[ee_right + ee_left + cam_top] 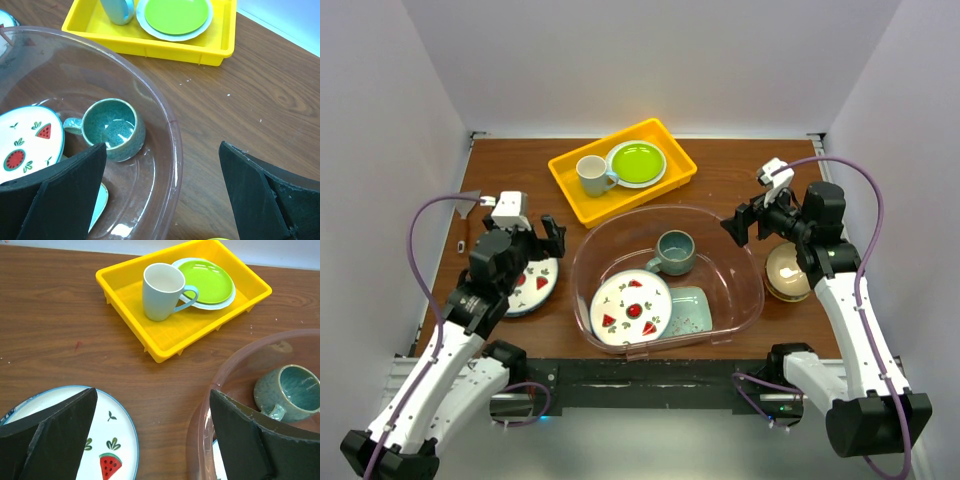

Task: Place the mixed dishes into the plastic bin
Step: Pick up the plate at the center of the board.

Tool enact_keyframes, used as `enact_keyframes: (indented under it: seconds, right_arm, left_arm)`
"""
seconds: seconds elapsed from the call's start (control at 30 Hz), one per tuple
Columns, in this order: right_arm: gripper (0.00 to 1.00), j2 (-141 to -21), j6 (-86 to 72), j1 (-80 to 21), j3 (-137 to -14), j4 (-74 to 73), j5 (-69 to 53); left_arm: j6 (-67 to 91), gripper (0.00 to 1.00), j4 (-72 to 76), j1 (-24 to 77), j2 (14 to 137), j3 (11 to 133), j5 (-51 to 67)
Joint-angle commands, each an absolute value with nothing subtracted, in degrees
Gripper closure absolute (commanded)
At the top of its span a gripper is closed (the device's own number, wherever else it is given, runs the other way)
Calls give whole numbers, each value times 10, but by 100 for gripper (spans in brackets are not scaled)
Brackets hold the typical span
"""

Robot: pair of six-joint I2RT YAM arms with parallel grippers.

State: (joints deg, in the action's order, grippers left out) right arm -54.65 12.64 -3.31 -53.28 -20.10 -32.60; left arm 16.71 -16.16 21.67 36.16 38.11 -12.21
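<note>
The transparent pinkish plastic bin (610, 243) sits mid-table. It holds a dark teal mug (675, 252), a white plate with red-and-green motifs (631, 307) and a mint-green tray (695, 310). A blue-rimmed plate with watermelon motifs (532, 285) lies left of the bin. A tan bowl (787, 270) stands right of it. My left gripper (552, 240) is open and empty above the gap between that plate (107, 450) and the bin's rim (220, 375). My right gripper (735, 228) is open and empty over the bin's right rim (172, 135), near the mug (111, 127).
A yellow tray (570, 190) at the back holds a white mug (592, 175) and a lime-green plate (636, 162). Walls close in the table on the left, back and right. Bare wood shows between the bin and the yellow tray.
</note>
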Motion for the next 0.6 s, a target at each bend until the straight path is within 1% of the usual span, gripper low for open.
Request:
enact_keyframes:
  seconds: [0.0, 0.57]
  right_arm:
    - [1, -534, 134, -30, -533, -188, -338]
    - [1, -538, 136, -30, -533, -187, -340]
  left_arm:
    - [207, 0, -184, 217, 375, 417, -136]
    - [242, 0, -230, 217, 424, 440, -178]
